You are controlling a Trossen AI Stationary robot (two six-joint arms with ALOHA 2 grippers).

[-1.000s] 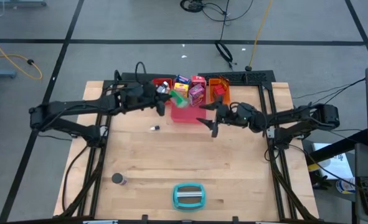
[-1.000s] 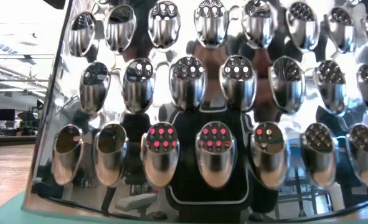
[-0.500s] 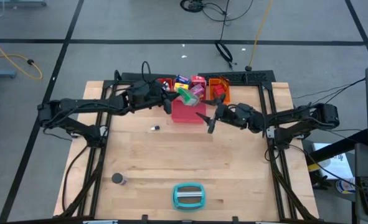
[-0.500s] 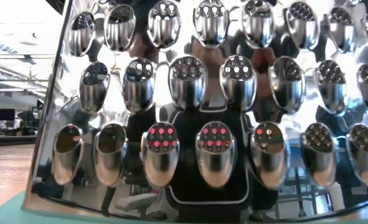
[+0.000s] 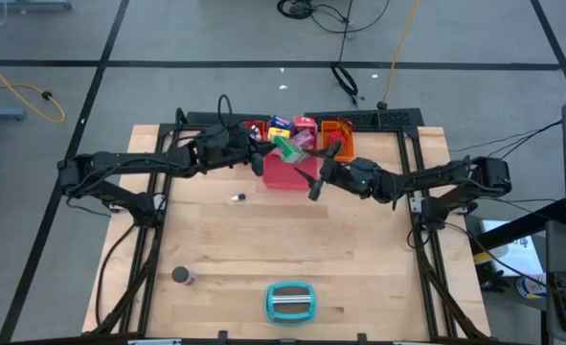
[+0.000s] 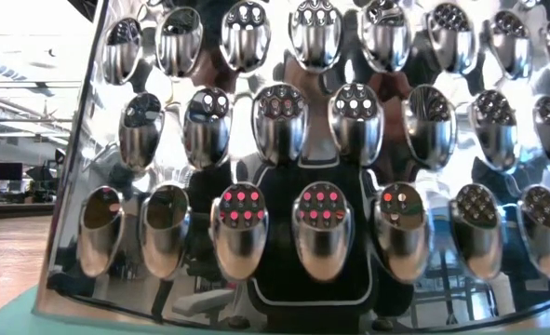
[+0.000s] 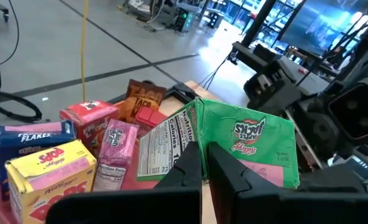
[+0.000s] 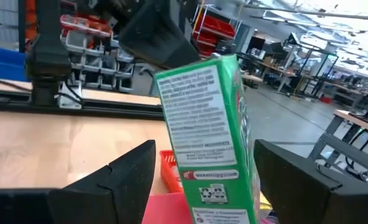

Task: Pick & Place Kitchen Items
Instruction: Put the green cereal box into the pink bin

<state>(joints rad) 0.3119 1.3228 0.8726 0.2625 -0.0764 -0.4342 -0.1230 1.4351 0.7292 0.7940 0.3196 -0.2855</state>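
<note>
My left gripper [image 5: 263,153] reaches from the left over the pink tray [image 5: 284,174] at the table's far middle and is shut on a green box [image 5: 283,146]. The left wrist view shows this green box [image 7: 246,143] just past my fingers, beside a yellow box [image 7: 47,171], a blue-white box [image 7: 31,134], a red-white box [image 7: 87,118] and a purple packet [image 7: 112,146]. My right gripper [image 5: 313,184] hangs open just right of the pink tray. In the right wrist view its fingers stand well apart on either side of the green box [image 8: 208,137], not touching it. My left gripper pinches the green box between its two fingers at a lower vertical edge [image 7: 199,146], where the printed side panel meets the front face. The fingers [image 7: 187,177] come nearly level from the table's left. The box stands roughly upright, slightly tilted, over the pink tray; whether its bottom rests there I cannot tell.
A red tray [image 5: 254,127] and an orange tray [image 5: 338,134] flank the pink one along the far edge. A tiny shaker [image 5: 237,198], a dark can [image 5: 180,276] and the teal-and-grey oblong object [image 5: 290,300] lie on the wood. That object's shiny dimpled metal [image 6: 293,186] fills the low view.
My left gripper has carried the green box a little toward the table's right, over the pink tray, and has then held still. My right gripper has moved slightly left and toward the far edge, closer to the pink tray and the box, staying open.
</note>
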